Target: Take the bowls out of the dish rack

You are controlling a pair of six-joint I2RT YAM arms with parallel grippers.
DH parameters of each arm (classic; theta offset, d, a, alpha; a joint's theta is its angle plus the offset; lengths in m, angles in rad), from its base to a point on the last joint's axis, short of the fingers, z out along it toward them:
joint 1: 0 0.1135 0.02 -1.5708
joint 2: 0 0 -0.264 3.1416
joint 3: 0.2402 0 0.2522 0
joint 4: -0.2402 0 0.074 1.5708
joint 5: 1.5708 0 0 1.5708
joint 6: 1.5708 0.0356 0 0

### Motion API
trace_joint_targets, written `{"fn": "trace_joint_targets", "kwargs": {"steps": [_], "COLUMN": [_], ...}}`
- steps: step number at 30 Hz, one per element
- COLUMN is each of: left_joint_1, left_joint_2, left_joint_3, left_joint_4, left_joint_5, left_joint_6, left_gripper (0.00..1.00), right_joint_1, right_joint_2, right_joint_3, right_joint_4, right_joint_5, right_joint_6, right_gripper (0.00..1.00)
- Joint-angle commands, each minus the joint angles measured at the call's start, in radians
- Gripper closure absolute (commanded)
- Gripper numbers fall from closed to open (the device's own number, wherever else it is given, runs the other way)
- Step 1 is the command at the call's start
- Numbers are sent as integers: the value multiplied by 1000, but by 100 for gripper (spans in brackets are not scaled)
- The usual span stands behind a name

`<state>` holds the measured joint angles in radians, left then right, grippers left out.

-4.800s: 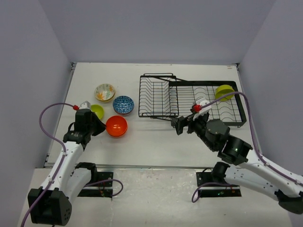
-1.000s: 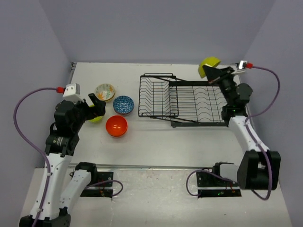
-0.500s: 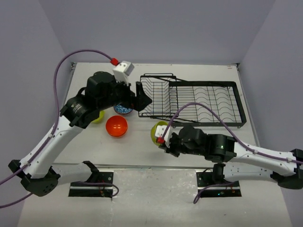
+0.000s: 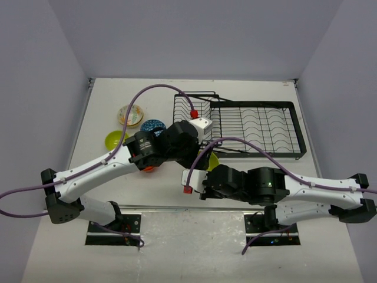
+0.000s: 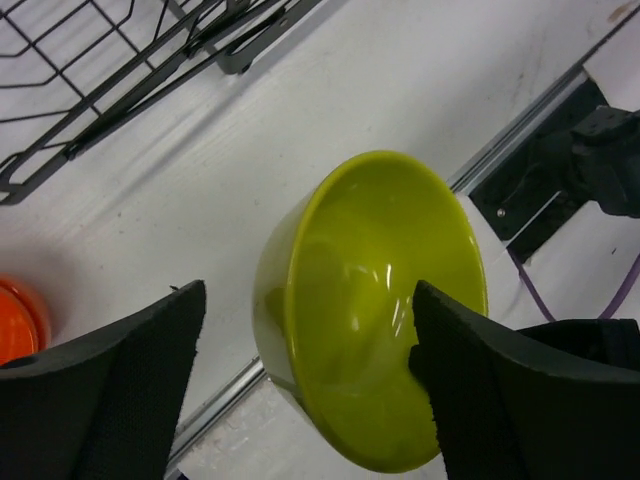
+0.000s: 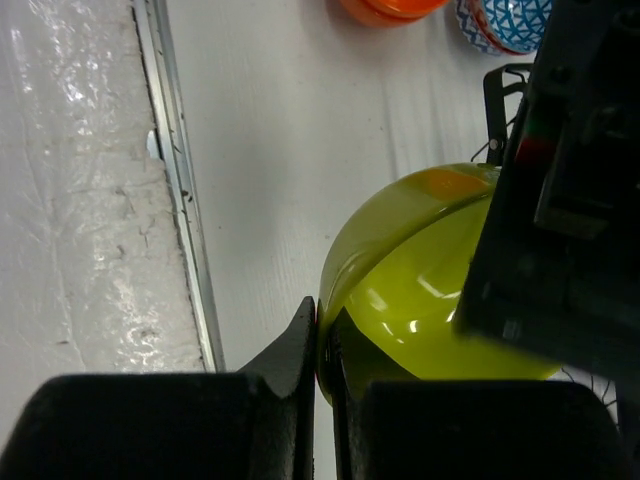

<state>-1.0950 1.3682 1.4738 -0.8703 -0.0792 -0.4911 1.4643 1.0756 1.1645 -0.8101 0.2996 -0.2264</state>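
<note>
A lime green bowl (image 4: 213, 160) hangs tilted above the table's front edge. My right gripper (image 6: 325, 340) is shut on its rim, one finger inside and one outside. In the left wrist view the same bowl (image 5: 370, 300) sits between the wide-apart fingers of my left gripper (image 5: 305, 300), which is open. The right finger (image 5: 470, 380) overlaps the rim; the left finger (image 5: 110, 390) stands clear of it. From above, the left gripper (image 4: 203, 150) reaches down onto the bowl. The black wire dish rack (image 4: 259, 127) lies behind, with no bowl showing in it.
On the left of the table stand a floral bowl (image 4: 131, 114), a blue-patterned bowl (image 4: 152, 125) and a second lime bowl (image 4: 113, 140). An orange bowl (image 4: 147, 168) is mostly hidden under the left arm. The table's metal front strip (image 6: 185, 250) runs just below the held bowl.
My left arm has swung from the rack's left end down to the front centre, over the held lime bowl. The right gripper has carried that bowl from the rack to the front.
</note>
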Motion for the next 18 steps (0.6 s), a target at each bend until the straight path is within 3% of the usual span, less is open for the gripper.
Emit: {"fn": "trace_joint_targets", "kwargs": {"steps": [1,2,8,12,16,18], "left_joint_1": [-5,-5,-5,-3,-5,1], "left_joint_2": [-15,-17,-11,12,17,-4], "left_joint_3": [5,6,17,13,14,23], "left_joint_4": [-62,-62,-61,-41,-61,-87], "left_joint_5": [-149,-163,-177,-171,-264,-373], "left_joint_6": [-47,-49,-55,-50,-81,-110], "left_gripper": [23,39,97,100,100,100], "right_joint_1": [7,5,16,18,18,18], "right_joint_2": [-5,-6,23,40,44,31], "right_joint_3": [55,51,55,54,43,9], "right_joint_4": [-47,-43,-29,14,90,129], "right_joint_5": [99,99,119,128,173,252], "right_joint_6": [-21,-19,-21,-44,-47,-34], "right_gripper": [100,100,100,100,100,49]}}
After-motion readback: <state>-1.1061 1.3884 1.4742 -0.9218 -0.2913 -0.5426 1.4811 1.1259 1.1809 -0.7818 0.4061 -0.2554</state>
